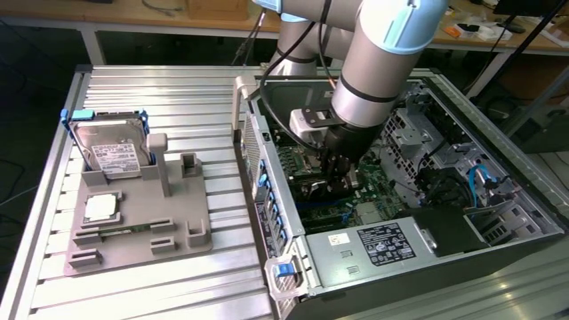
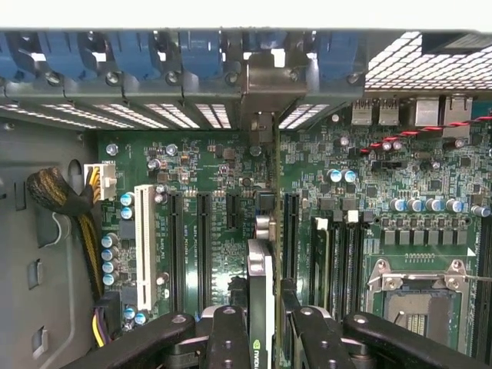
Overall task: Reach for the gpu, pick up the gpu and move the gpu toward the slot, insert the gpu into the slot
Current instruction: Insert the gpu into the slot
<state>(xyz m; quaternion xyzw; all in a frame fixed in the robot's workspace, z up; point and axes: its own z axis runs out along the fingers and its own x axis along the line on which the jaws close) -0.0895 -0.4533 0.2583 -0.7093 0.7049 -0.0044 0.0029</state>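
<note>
Dark-grey gpu stands on edge, grasped by the hand above the green motherboard.

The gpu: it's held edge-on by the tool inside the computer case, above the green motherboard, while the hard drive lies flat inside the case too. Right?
Not quite. The hard drive stands in the grey holder on the table outside the computer case, as the exterior view shows. The rest holds: the tool grips the gpu edge-on above the green motherboard, per the wrist view.
</note>
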